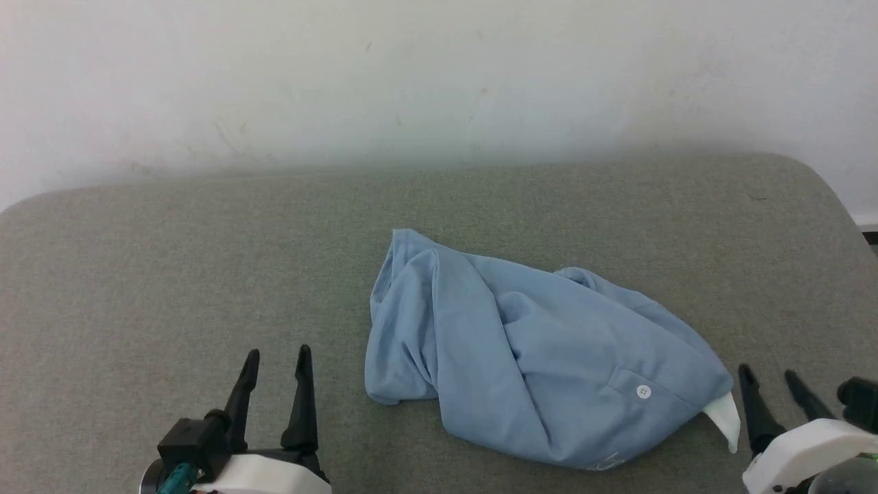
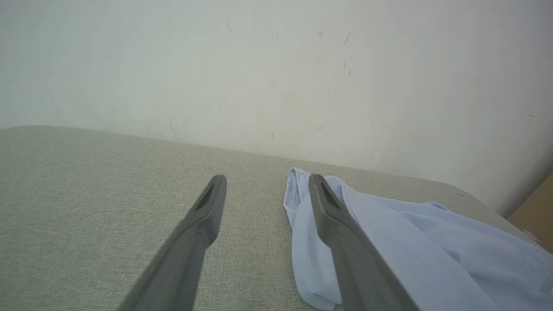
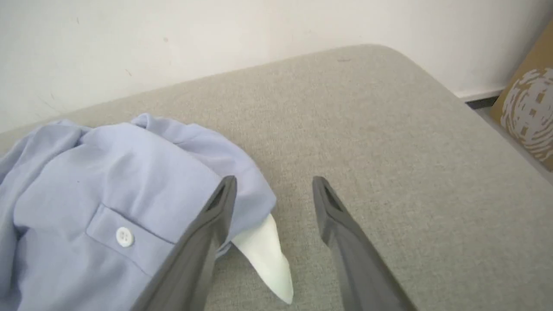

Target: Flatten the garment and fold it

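The garment [image 1: 535, 350] lies crumpled in a heap on the grey padded table [image 1: 171, 274], a light-blue shirt with a white button [image 1: 643, 392] and a white collar tip [image 1: 724, 416] poking out at its right end. My left gripper [image 1: 278, 358] is open, left of the heap, holding nothing. In the left wrist view the garment [image 2: 410, 250] sits just right of my left gripper [image 2: 267, 180]. My right gripper [image 1: 767, 376] stands open beside the collar tip. In the right wrist view the collar tip [image 3: 263, 255] lies between my right gripper's [image 3: 274, 181] fingers, untouched.
A pale wall [image 1: 439, 75] runs behind the table. The table's rounded right corner [image 3: 380, 49] drops off to the floor, where a brown cardboard box [image 3: 527, 112] stands.
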Tool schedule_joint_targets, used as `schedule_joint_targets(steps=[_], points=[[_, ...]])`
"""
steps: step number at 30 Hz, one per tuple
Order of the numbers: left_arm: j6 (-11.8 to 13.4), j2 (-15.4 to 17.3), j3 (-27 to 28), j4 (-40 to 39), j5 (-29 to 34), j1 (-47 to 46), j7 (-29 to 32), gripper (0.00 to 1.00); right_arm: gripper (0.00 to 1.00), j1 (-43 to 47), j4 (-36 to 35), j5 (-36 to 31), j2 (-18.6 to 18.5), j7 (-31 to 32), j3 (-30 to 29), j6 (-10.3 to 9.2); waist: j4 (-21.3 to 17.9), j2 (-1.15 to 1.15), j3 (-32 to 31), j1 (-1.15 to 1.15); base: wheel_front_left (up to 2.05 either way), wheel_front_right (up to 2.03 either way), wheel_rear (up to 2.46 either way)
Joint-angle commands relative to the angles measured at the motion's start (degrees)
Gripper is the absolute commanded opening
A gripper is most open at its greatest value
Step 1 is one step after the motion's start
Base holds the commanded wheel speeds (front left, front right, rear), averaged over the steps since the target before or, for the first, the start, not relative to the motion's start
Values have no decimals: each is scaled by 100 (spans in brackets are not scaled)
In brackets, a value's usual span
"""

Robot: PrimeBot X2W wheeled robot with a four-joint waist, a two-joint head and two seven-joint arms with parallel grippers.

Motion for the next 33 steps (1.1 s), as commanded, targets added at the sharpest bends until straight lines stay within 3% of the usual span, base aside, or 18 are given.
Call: schedule_joint_targets(steps=[1, 4, 8, 18, 26, 28, 29, 33], points=[[-74, -6, 3, 21, 59, 46, -27, 100, 100, 88, -195, -123, 49, -290, -51, -4, -3, 0, -36, 0, 0, 0, 0], [-96, -2, -1, 36, 64, 65, -27, 100, 100, 217, -512, -280, 131, -566, -22, -4, -8, 0, -89, 0, 0, 0, 0], [-107, 12, 13, 57, 61, 92, -27, 100, 100, 320, -799, -420, 32, -300, 430, -4, -23, 0, -131, 0, 0, 0, 0], [-110, -8, -14, 82, 40, 61, -27, 100, 100, -68, -1444, 95, -1182, 1585, 2993, -4, 29, 0, -91, 0, 0, 0, 0], [-128, -42, -82, 116, 33, -89, -27, 100, 100, -1158, -679, 300, -1696, 2189, 4699, -4, 182, 0, 72, 0, 0, 0, 0], [-131, -51, -90, 128, 28, -120, -27, 100, 26, -1372, -335, 393, -1705, 2219, 4952, -4, 221, 0, 102, 0, 0, 0, 0], [-131, -56, -93, 132, 27, -132, -27, 100, 0, -1484, -180, 390, -1730, 2179, 5039, -4, 247, 0, 119, 0, 0, 0, 0], [-113, -67, -54, 127, 30, -133, -27, 100, 0, -1869, 33, 463, -1646, 1590, 4955, -4, 269, 0, 142, 0, 0, 0, 0]])
